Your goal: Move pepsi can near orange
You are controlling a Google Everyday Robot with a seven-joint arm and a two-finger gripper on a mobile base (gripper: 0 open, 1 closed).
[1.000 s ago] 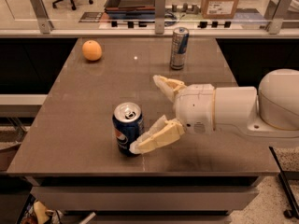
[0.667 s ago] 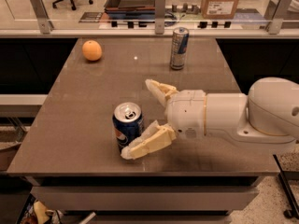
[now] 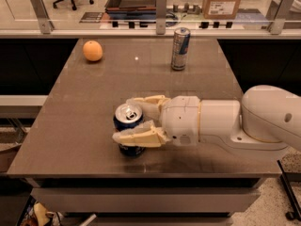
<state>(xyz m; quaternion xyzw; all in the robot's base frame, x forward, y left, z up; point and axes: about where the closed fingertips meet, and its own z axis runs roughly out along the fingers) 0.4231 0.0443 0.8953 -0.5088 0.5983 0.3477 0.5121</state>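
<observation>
The pepsi can (image 3: 128, 116), dark blue with a silver top, stands upright on the brown table (image 3: 84, 121) near its front edge. My gripper (image 3: 122, 119) reaches in from the right and its two cream fingers (image 3: 138, 138) flank the can's far and near sides, closing but not yet shut on it. The can still rests on the table. The orange (image 3: 92, 51) sits at the far left corner of the table, well away from the can and gripper.
A taller slim silver-and-blue can (image 3: 180, 48) stands at the far middle of the table. A glass rail with metal posts (image 3: 161, 6) runs behind the far edge. My white arm (image 3: 263, 117) covers the table's right front.
My gripper has moved left so that its fingers flank the can, and the fingers have partly closed around it. The can, orange and tall can have not moved.
</observation>
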